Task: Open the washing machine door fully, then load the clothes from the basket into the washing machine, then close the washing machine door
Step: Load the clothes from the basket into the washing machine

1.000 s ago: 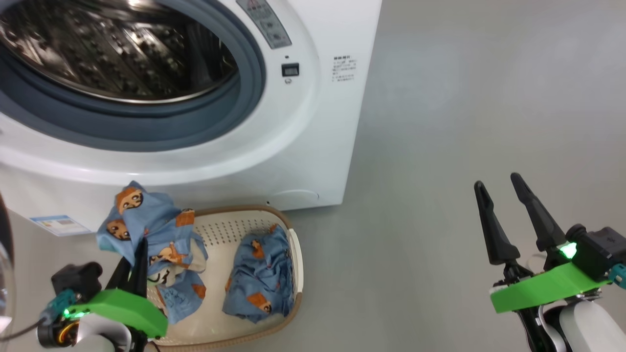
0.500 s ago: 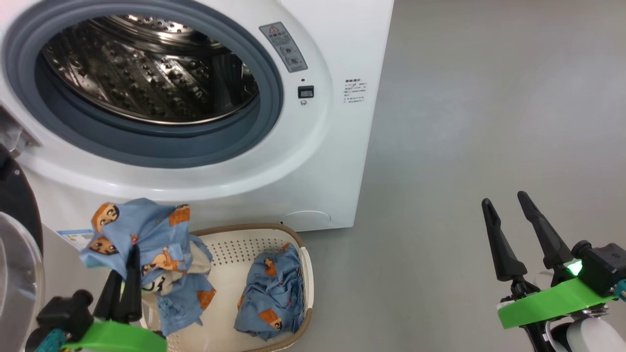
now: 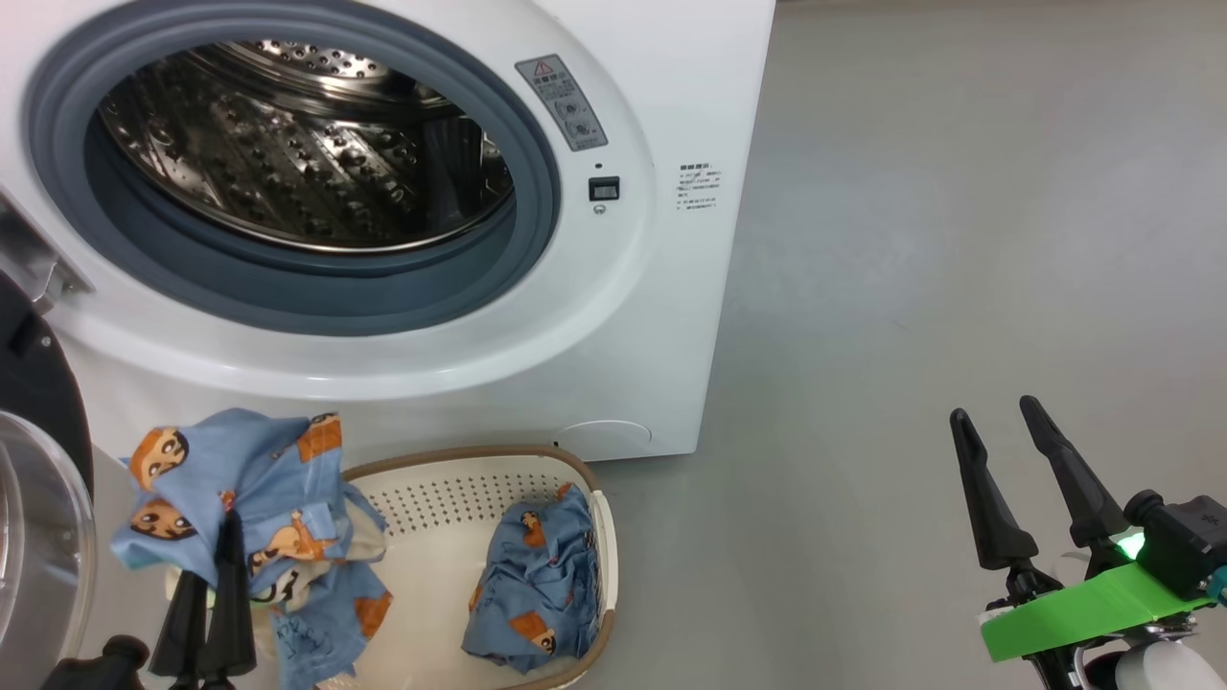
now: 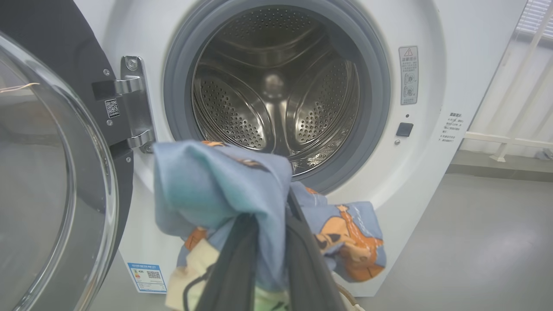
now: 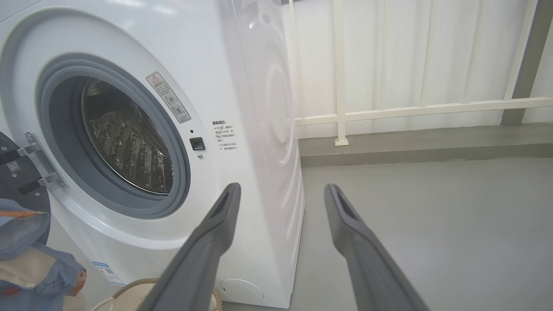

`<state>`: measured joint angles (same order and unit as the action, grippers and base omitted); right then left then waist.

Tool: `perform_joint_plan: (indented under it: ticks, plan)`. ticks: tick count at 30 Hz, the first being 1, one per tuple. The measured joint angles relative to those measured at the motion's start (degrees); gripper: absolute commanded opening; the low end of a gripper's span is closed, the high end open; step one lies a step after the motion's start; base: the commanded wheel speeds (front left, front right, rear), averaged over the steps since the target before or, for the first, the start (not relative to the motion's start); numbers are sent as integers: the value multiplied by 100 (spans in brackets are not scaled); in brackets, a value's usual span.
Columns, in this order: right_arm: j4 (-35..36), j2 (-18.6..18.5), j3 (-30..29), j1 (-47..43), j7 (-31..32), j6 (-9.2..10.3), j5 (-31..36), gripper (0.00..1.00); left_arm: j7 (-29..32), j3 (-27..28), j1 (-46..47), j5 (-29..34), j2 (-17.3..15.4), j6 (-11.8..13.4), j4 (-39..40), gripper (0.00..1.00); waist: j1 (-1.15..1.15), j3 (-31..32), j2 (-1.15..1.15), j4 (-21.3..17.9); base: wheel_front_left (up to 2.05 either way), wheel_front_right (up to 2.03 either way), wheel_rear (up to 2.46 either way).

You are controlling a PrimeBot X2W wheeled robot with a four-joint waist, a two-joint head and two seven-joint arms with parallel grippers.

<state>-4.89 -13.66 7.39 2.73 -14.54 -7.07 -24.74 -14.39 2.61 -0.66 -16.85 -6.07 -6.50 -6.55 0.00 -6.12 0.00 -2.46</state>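
Note:
The white washing machine (image 3: 652, 316) has its steel drum (image 3: 307, 153) exposed. The washing machine door (image 4: 52, 172) hangs swung open on the left, its glass bowl showing at the picture's edge (image 3: 38, 537). My left gripper (image 3: 211, 546) is shut on a bundle of the clothes (image 3: 240, 470), blue with bears, lifted above the left end of the cream basket (image 3: 451, 498). In the left wrist view that bundle (image 4: 216, 190) hangs just below the drum mouth. A second blue garment (image 3: 537, 585) lies in the basket's right half. My right gripper (image 3: 993, 407) is open and holds nothing, far right over the floor.
Grey floor (image 3: 911, 240) stretches to the right of the machine. A white railing (image 5: 410, 108) and a low kerb run behind it. The door's hinge (image 4: 134, 103) sits at the left of the opening. A blue label (image 4: 147, 276) is stuck on the machine's lower left.
The head view has tilted, so more of the drum shows and the scene sits lower. The left gripper with its bundle has drifted slightly left relative to the basket. The right gripper stays open.

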Motion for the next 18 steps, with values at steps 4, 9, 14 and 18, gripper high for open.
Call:
perform_joint_plan:
  ticks: [4, 9, 14, 18]
  plan:
    - [2, 1, -9, 0, 0, 0, 0, 100, 0, 45, -73, 38, 15, 0, 122, 0, 0, -28, 0, 3, 0, 0, 0]
    - [4, 7, -8, 2, 0, 0, 0, 100, 0, 79, -69, 40, 37, 0, 147, 0, 0, -84, 0, -11, 0, 0, 0]
    - [37, 36, -5, 19, 0, 0, 0, 100, 0, 86, 53, 89, 41, -2, 121, 0, 0, -191, 0, -44, 0, 0, 0]
    - [58, 87, 0, 32, 0, 0, 1, 100, 0, 90, 358, 89, 13, -8, 51, 0, 0, -333, 0, -81, 0, 0, 0]
